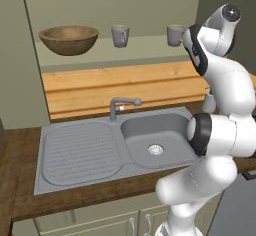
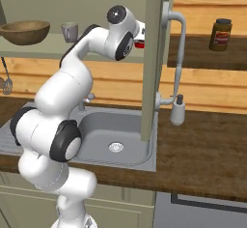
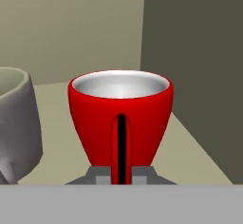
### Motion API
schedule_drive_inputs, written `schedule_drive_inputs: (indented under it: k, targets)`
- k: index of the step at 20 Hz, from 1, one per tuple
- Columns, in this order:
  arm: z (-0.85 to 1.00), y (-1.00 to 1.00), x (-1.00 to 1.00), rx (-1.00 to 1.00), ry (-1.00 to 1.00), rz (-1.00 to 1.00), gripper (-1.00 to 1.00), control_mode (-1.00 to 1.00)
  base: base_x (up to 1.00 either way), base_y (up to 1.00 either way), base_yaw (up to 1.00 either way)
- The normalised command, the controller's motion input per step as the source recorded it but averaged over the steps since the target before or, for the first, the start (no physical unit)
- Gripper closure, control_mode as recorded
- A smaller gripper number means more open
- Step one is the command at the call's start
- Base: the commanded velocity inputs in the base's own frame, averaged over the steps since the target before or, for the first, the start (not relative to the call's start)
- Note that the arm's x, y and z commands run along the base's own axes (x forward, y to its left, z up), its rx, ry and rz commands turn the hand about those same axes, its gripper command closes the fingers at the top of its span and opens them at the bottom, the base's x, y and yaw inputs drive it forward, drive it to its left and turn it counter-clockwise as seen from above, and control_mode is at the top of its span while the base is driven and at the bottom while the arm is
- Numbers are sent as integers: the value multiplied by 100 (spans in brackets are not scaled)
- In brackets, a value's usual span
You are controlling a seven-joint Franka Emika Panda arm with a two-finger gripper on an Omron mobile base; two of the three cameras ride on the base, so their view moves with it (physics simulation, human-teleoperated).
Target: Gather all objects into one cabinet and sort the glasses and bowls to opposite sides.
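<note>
The end effector (image 3: pixel 121 174) is pinched nearly shut on the handle of the glossy red mug (image 3: pixel 121 118): in the hand view its two grey fingertips (image 3: pixel 98 174) sit on either side of the vertical red handle, right at the mug's base. The mug stands upright on the pale shelf (image 3: pixel 190 147) of the olive-green wall cabinet (image 1: pixel 30 10), close to the cabinet's darker right wall, its silvery inside facing up. Just to its left, apart from it, is a matte grey mug (image 3: pixel 16 123).

The arm rises from the base in front of the sink (image 1: pixel 155 140), bends at the elbow and reaches up and forward so the wrist is level with the shelf. In the right base view a sliver of the red mug (image 2: pixel 139 44) shows past the wrist, beside the cabinet's open door.

On the same shelf, the wide brown wooden bowl (image 1: pixel 68 39) sits at the far left, a grey mug (image 1: pixel 120 35) stands near the middle, and another grey mug (image 1: pixel 175 35) stands just beside the wrist. Below are the wooden worktop (image 1: pixel 20 180) and the faucet (image 1: pixel 120 107).
</note>
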Motion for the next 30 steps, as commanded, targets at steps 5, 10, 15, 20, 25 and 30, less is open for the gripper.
schedule_drive_inputs:
  k: [5,10,15,20,25,30]
  targets:
    - [-22,-1,10,0,0,0,100,-100,0,0,0]
    - [-4,0,7,0,0,0,100,-100,0,0,0]
    - [-1,0,19,0,0,0,100,-100,0,0,0]
    - [-1,0,26,0,0,0,100,-100,0,0,0]
    - [0,0,18,0,-1,0,-100,-100,0,0,0]
    - [0,0,3,0,0,0,-100,-100,0,0,0]
